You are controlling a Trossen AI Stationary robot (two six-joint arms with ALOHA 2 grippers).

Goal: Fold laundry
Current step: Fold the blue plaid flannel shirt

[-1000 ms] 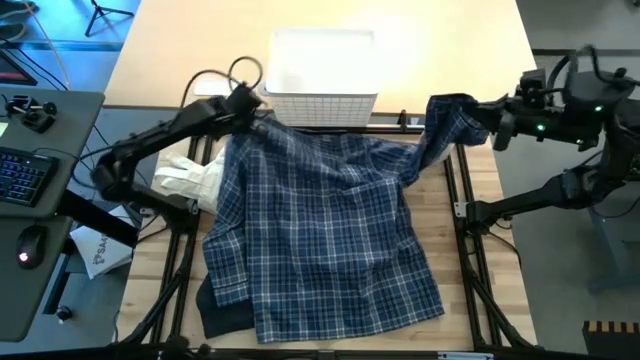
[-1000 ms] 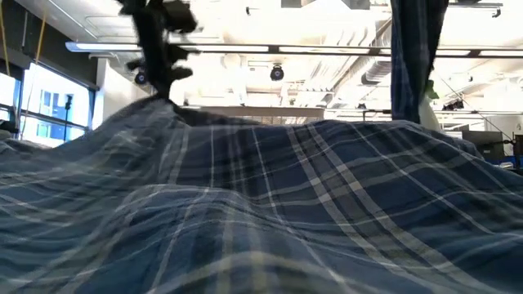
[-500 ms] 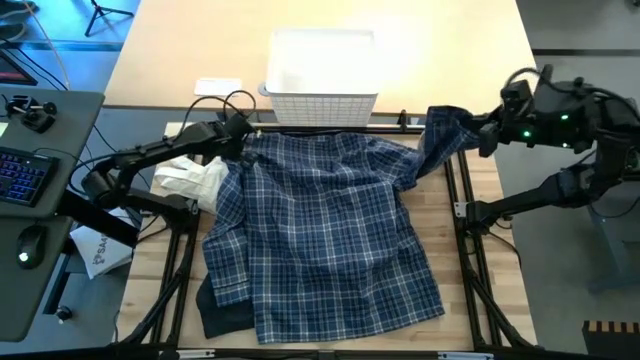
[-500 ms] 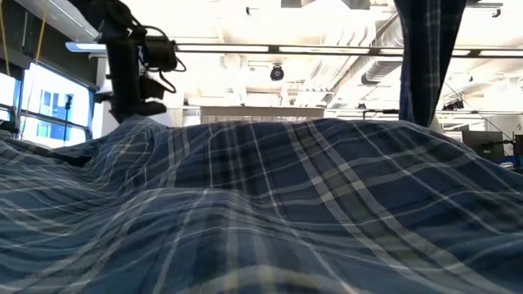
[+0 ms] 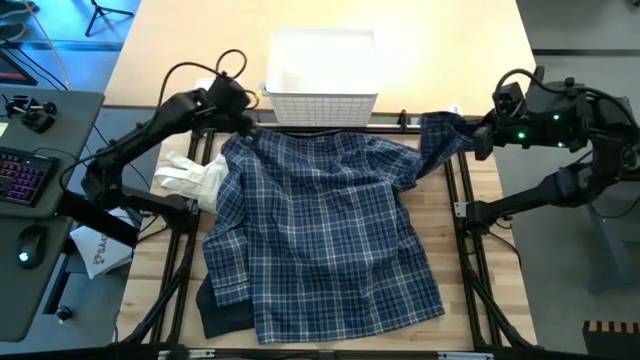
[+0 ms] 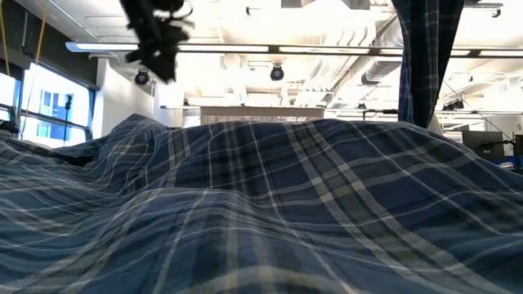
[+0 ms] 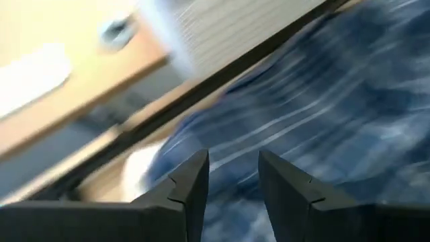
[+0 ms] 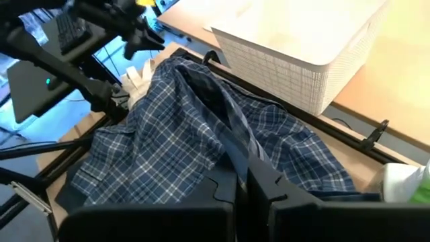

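High view has the blue-and-white plaid shirt (image 5: 325, 235) spread flat over most of the table (image 5: 485, 190), collar end toward the far side, right up against the white lattice basket (image 5: 321, 78) that sits at the far edge. The left gripper (image 5: 240, 112) hangs well above the shirt's far-left corner, and its wrist view shows the two fingers (image 7: 190, 183) parted with nothing between them, just plaid fabric blurred underneath, so it's let go. The right gripper (image 5: 481, 137) is over at the far right, clenched on a sleeve of the shirt and holding it up off the table; in the low view that sleeve drops down as a dark blue strip on the right. A dark piece of cloth (image 5: 222, 312) pokes out from under the shirt's near-left corner, and a bundle of white fabric (image 5: 190, 178) sits just left of the shirt.
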